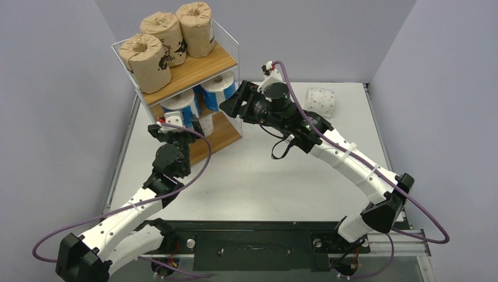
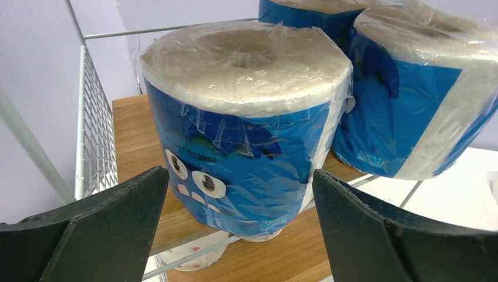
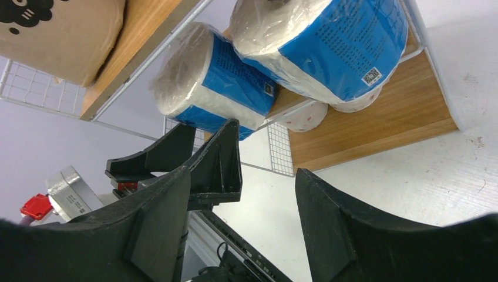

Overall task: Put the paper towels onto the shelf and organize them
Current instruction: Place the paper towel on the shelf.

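The left gripper (image 2: 241, 173) fills the foreground of its own wrist view. Its two dark fingers (image 2: 106, 229) are spread wide on either side of a blue-wrapped roll (image 2: 246, 129) printed with a cartoon face, a gap showing on each side, so it is open and holds nothing. That roll stands upright at the front of the middle board of the shelf (image 1: 194, 73), with a second blue roll (image 2: 405, 100) just beside it and a third blue roll (image 2: 305, 14) behind. On the top board three brown-wrapped rolls (image 1: 164, 38) with dark print stand upright, pressed together. On the bottom board a white roll (image 3: 306, 116) with pink spots shows beneath the blue ones. Another spotted roll (image 1: 320, 100) lies on its side on the white table (image 1: 264, 182), well apart from the shelf. Pale lilac walls (image 1: 53, 88) close the table in. The left arm reaches forward to the shelf's near face. The right arm stretches across from the right, and the right gripper (image 3: 244, 171) — fingers parted, nothing between them — hangs just beside the middle tier.
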Controlling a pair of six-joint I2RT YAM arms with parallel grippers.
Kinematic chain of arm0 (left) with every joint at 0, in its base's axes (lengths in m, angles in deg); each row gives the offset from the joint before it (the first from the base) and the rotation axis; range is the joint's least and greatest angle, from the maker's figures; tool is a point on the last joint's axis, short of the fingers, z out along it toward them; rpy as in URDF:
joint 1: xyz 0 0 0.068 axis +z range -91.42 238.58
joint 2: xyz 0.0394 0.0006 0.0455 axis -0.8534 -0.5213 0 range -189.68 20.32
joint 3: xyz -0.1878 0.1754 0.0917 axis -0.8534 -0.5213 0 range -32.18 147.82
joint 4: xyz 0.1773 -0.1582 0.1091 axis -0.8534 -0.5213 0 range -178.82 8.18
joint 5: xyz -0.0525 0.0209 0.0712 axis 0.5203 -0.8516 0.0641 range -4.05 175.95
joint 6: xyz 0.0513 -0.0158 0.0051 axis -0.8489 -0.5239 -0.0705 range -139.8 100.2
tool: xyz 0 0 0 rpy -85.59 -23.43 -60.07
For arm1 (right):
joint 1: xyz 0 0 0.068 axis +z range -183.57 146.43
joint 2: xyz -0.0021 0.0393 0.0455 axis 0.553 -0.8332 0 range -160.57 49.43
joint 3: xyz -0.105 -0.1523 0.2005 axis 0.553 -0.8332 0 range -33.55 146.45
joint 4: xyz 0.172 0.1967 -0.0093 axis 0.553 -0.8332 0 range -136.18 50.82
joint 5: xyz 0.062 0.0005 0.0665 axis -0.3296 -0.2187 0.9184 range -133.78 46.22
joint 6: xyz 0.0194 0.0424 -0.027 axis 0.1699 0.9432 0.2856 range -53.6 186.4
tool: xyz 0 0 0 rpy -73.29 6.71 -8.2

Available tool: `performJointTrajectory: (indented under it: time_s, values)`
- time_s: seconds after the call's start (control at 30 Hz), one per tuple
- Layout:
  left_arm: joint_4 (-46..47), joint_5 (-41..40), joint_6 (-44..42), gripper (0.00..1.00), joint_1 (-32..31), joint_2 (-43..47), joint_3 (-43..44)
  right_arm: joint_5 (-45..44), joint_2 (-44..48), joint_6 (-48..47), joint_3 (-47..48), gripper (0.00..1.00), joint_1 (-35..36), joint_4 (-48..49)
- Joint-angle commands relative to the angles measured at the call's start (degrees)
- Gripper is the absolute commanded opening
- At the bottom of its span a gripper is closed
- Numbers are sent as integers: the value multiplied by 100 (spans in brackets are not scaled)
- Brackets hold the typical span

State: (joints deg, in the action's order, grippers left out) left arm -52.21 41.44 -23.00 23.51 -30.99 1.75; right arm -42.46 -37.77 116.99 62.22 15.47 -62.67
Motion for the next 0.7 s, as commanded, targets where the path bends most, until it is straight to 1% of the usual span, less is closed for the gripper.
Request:
performJointTrajectory:
  time_s: [0.0, 0.07, 0.17, 0.2, 0.3, 0.43, 0.47, 0.53, 0.6, 0.63, 0.67]
  values:
    - [-365, 413, 90, 96, 55, 158, 405, -100, 307, -122, -173, 62, -48, 438]
    - [-614, 700, 201, 98, 53, 313, 474, -113, 360, -172, -228, 62, -56, 458]
    - [-1036, 1037, 278, 97, 47, 586, 610, -202, 432, -242, -247, 62, -59, 419]
    - [-1146, 1105, 424, 96, 47, 648, 647, -251, 451, -286, -227, 62, -71, 313]
    - [-1693, 1591, 515, 96, 52, 991, 812, -416, 527, -406, -234, 63, -97, 201]
    - [-2665, 2481, 669, 96, 41, 1316, 1211, -572, 667, -612, -374, 63, -100, 182]
    - [-3128, 2757, 750, 96, 43, 1417, 1313, -590, 690, -647, -410, 62, -102, 193]
    - [-3656, 3050, 884, 96, 40, 1625, 1610, -618, 712, -746, -528, 60, -104, 285]
    - [-4022, 3155, 1005, 98, 48, 1890, 1767, -559, 736, -848, -752, 52, -78, 594]
    - [-4102, 3179, 1056, 98, 45, 1977, 1815, -404, 763, -882, -979, 46, -41, 996]
    - [-4226, 3241, 1070, 95, 45, 2145, 1906, -242, 769, -892, -1220, 43, -11, 1220]
